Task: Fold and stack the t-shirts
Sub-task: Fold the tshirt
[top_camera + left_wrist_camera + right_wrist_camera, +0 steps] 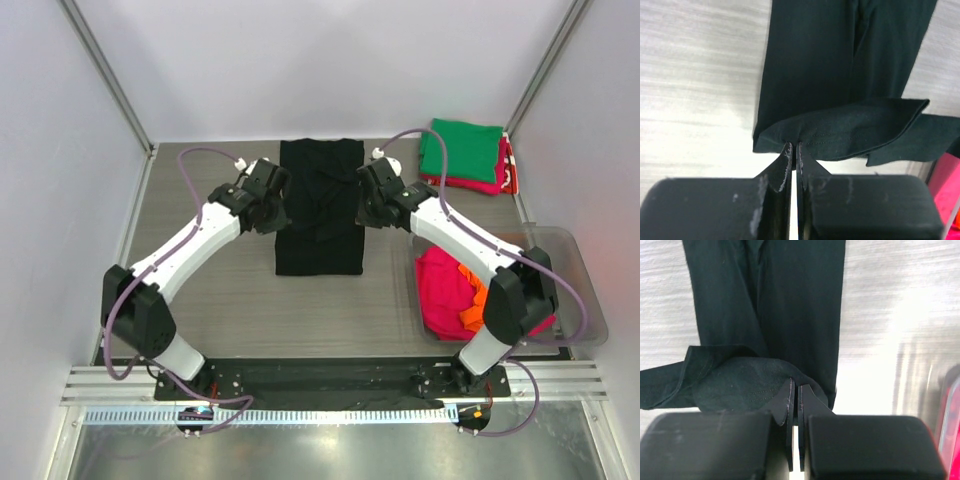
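Both side edges of the black tee (320, 225) were pinched. The fingers of the left gripper (794, 146) were pressed together on a lifted fold of cloth at the tee's left edge. The right gripper (794, 386) was clamped in the same way on the right edge. The tee was laid in the middle of the table (225, 300) as a long narrow strip with its sides turned inward. A green tee (462, 148) was stacked on a pink-red tee (470, 184) at the far right.
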Robot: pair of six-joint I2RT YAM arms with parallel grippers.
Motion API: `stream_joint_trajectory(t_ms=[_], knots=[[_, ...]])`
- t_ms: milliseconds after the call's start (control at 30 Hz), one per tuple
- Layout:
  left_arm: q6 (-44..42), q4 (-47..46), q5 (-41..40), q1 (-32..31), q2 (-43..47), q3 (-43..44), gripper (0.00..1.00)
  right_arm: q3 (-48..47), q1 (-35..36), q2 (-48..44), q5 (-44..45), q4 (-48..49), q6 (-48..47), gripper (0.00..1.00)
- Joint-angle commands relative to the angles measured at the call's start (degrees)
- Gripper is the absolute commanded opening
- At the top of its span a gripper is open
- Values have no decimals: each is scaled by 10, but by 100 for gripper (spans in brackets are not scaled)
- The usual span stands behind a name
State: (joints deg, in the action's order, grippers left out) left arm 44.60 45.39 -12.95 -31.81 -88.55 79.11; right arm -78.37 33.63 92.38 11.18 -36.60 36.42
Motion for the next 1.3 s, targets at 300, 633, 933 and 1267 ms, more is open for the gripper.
stream_joint_trajectory(t_ms=[300,633,933,1267], knots=[[-62,-28,73,62,-150,123,0,-102,-50,109,-47,9,-59,1],[-68,-30,87,77,-227,168,0,-131,-78,168,-70,17,-72,1],[-72,-25,88,88,-265,184,0,-157,-90,220,-91,19,-83,1],[-73,-26,76,100,-293,196,0,-199,-100,271,-105,20,-88,1]])
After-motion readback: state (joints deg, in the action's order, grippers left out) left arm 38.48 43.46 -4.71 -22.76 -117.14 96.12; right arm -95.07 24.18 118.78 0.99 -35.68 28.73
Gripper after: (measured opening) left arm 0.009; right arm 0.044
